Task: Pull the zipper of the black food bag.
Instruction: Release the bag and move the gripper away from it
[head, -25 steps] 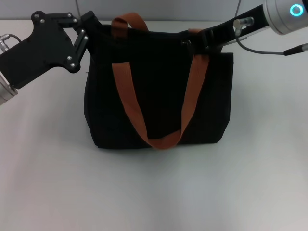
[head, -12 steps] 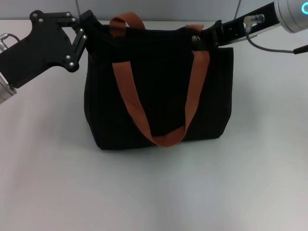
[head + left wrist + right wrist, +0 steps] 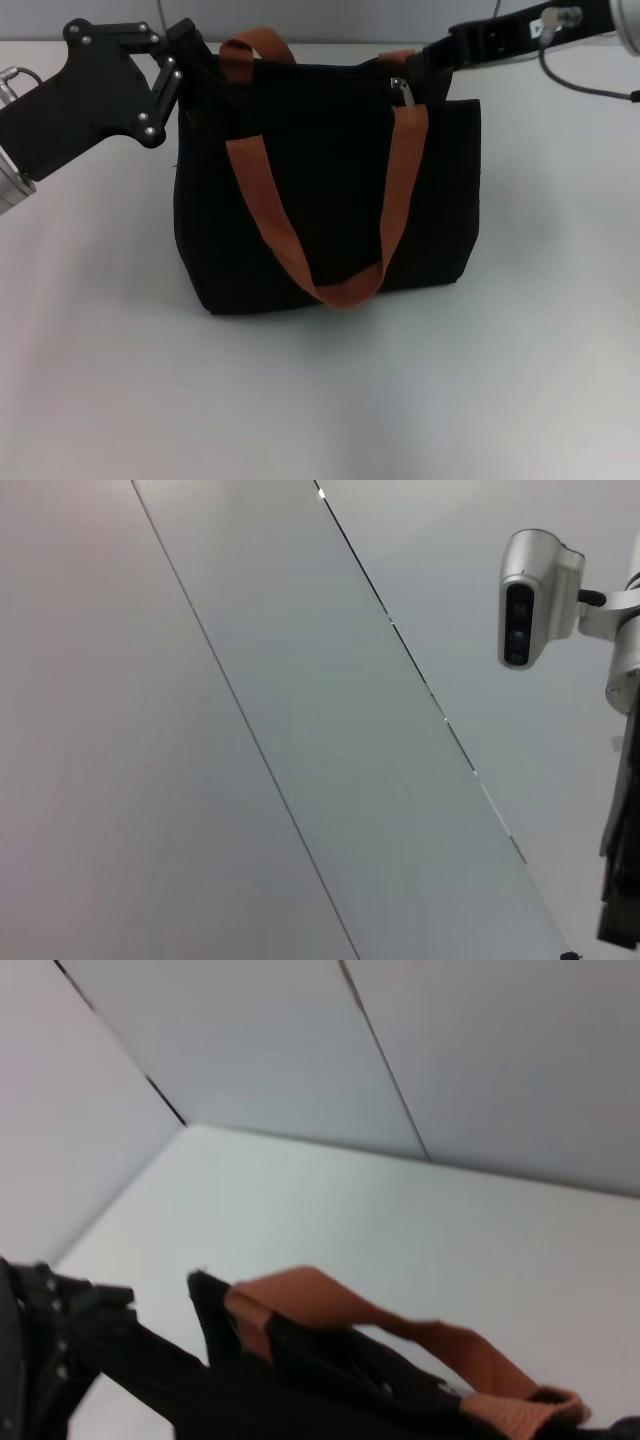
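Since the earlier head views, the right gripper has travelled from nearer the middle of the bag's top edge out toward 1 o'clock, and the zipper has travelled with it, now hanging as a small silver tab just over the right orange strap. Largest first: the white table carries the black food bag, which stands upright near the middle of the head view, slightly toward 12 o'clock, its front orange handle drooping down the face. That upright stance looks owed to the left gripper, pressed against the bag's top corner at about 10 o'clock, seemingly pinching the fabric there so the bag cannot slide while the track is drawn the other way. Black on black hides its fingertips, so whether it is clamped or merely braced I cannot tell. The right gripper appears closed narrowly but off the zipper, whose tab hangs free. Its wrist view shows the rear handle and the open top edge. I judge the pull to be well along, nearing the bag's right end.
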